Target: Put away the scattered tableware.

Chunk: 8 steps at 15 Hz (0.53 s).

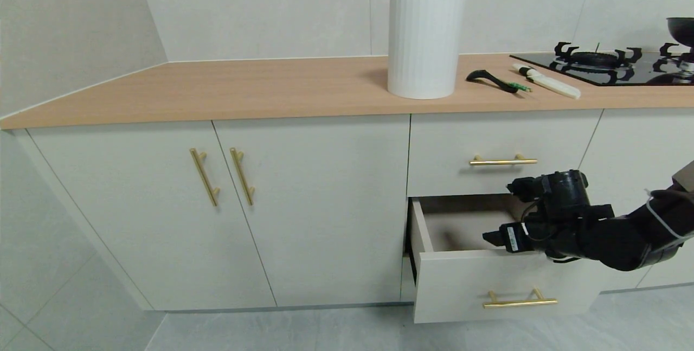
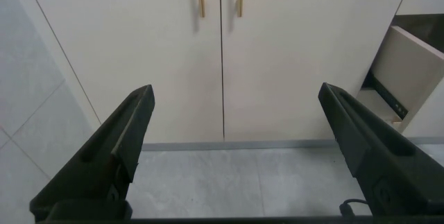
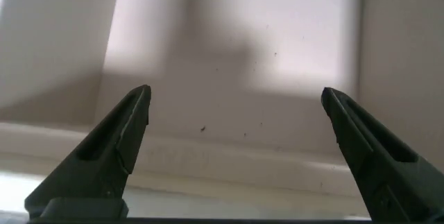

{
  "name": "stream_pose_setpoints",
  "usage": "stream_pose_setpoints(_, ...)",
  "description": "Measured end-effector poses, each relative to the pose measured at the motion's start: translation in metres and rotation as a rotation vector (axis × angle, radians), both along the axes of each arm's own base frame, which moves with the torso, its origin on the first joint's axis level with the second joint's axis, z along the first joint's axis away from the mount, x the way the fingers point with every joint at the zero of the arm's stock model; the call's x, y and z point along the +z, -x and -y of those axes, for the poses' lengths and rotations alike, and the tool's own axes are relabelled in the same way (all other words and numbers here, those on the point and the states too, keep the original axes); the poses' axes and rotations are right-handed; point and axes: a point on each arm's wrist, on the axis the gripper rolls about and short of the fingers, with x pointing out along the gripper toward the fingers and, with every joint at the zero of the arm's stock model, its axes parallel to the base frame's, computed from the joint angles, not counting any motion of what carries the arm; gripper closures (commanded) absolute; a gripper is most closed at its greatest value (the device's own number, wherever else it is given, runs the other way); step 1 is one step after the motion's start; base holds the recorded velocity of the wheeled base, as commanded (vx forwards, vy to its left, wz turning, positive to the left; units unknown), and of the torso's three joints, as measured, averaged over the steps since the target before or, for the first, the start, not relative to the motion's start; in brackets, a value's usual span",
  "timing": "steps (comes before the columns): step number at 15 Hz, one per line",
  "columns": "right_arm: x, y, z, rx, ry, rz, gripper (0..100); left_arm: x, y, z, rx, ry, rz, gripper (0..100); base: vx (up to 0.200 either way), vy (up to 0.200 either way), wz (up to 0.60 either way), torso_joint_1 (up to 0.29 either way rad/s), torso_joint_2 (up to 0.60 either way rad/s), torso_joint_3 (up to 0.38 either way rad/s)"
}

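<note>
Black utensil (image 1: 490,80), perhaps a peeler, and white utensil (image 1: 547,81) lie side by side on the wooden counter (image 1: 271,88), between a ribbed white canister (image 1: 426,42) and the hob (image 1: 607,69). Below them the lower drawer (image 1: 488,283) stands pulled out. The right gripper (image 1: 501,212) hangs over it, jaws spread wide and empty. The left gripper (image 2: 236,92), equally wide and empty, faces the cupboard doors (image 2: 222,57) near the floor.
</note>
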Motion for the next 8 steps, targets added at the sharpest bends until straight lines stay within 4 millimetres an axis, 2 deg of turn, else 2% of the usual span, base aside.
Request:
stream_pose_setpoints(4, 0.010, 0.011, 0.000, 0.037, -0.005, -0.102, 0, 0.000, 0.000, 0.000, 0.000, 0.000, 0.000, 0, 0.000, 0.000, 0.00, 0.000, 0.00, 0.000)
stream_pose_setpoints(8, 0.019, 0.018, -0.001, 0.062, 0.010, -0.130, 0, 0.000, 0.000, 0.000, 0.001, 0.000, 0.000, 0, 0.000, 0.000, 0.00, 0.000, 0.00, 0.000)
